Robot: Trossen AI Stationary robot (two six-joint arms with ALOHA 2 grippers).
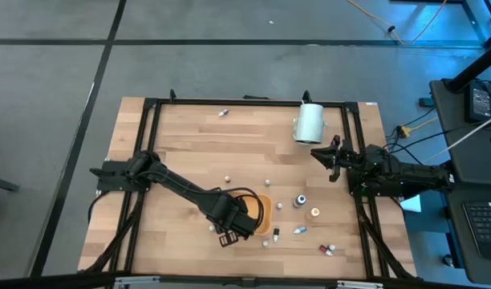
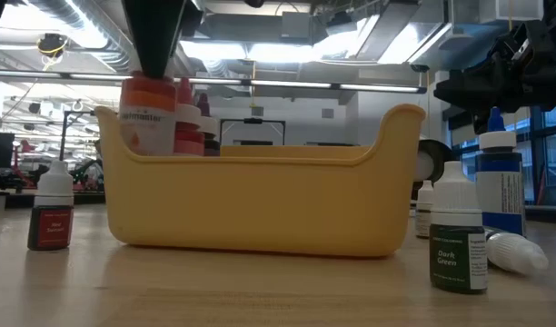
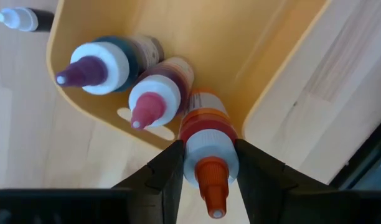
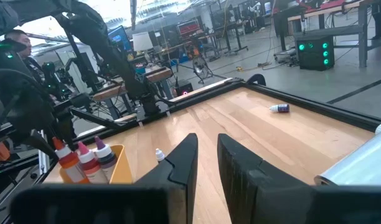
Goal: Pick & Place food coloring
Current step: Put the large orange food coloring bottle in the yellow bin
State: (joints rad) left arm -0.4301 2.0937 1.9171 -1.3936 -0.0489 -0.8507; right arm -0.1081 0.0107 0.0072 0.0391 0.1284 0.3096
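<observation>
The food coloring is a set of small dropper bottles. Two of them, purple-capped [image 3: 94,65] and pink-capped [image 3: 154,99], stand in the orange tray [image 1: 260,210] at the table's near middle. Beside them at the tray's end wall is an orange-capped bottle [image 3: 208,155], upright, with my left gripper [image 3: 209,174] shut on it from above. Its base is hidden behind the tray wall [image 2: 260,200] in the low view. More bottles stand or lie loose on the table [image 1: 300,200] [image 1: 326,250]. My right gripper [image 1: 330,156] waits partly open at the table's right edge. My left gripper pinches the orange-capped bottle by its white collar [image 3: 197,163], just under the orange tip, between its two fingers [image 3: 169,171]. The fingers point straight down. The bottle stands upright inside the tray next to the end wall; whether its base rests on the tray floor is hidden.
A large white cylinder [image 1: 310,123] lies at the far right. One bottle [image 1: 223,112] lies near the far edge. In the low view a red-labelled bottle [image 2: 53,213] stands left of the tray, and green [image 2: 460,241] and blue [image 2: 499,182] bottles to its right. A black frame borders the table.
</observation>
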